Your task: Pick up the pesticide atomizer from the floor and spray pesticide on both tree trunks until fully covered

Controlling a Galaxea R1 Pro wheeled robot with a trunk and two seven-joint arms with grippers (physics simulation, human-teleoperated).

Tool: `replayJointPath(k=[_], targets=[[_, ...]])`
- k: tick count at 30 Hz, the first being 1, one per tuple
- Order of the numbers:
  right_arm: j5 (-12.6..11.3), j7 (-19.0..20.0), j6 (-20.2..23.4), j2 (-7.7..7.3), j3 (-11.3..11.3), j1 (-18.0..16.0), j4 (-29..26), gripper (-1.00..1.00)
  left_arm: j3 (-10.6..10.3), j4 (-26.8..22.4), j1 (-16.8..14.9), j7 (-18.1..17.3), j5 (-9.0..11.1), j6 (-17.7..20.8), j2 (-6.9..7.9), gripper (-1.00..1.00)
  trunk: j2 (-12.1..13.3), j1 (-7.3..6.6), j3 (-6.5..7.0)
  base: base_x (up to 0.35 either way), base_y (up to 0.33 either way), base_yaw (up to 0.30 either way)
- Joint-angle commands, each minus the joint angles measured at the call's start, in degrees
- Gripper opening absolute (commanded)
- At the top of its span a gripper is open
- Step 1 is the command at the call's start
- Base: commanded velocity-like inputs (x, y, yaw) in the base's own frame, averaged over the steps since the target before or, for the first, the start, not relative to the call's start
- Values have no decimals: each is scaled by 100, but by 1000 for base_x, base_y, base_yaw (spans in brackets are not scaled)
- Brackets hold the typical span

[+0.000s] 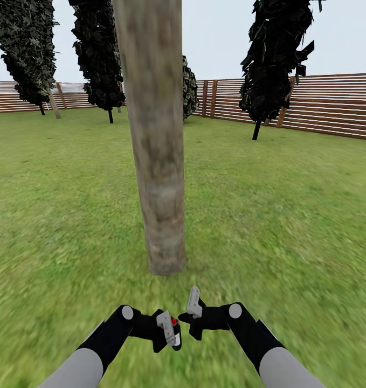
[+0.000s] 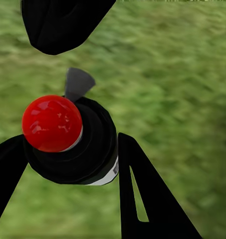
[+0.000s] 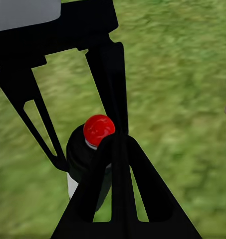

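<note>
A thick mottled grey-brown tree trunk (image 1: 156, 140) rises straight ahead from the grass floor (image 1: 290, 215), just beyond both grippers. The pesticide atomizer (image 2: 68, 139), a black bottle with a red round cap and a white band, sits between the fingers of my left gripper (image 1: 169, 330), which is shut on it. Its red cap (image 1: 173, 321) peeks out beside the left fingers. My right gripper (image 1: 194, 318) hovers close beside the atomizer (image 3: 93, 144) with its fingertips together, holding nothing.
A brown slatted wooden fence (image 1: 333, 105) rings the lawn at the back. Dark thin-stemmed leafy trees (image 1: 274, 59) stand at the right and back left (image 1: 99, 54). A paler slanting trunk (image 1: 54, 105) stands far off at the back left. Grass spreads on both sides of the near trunk.
</note>
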Motion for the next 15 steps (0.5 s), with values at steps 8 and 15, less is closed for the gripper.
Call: replayJointPath(k=[8,15], targets=[[55,4,-34,2,-8,-2,-7,-100,24,-7,-2,-12,-26,-61,-2,-100,-2,-1,-5,0,0,0],[55,4,-34,2,-8,-2,-7,-100,13,-7,-2,-12,258,-71,6,-100,-2,-1,-5,0,0,0]])
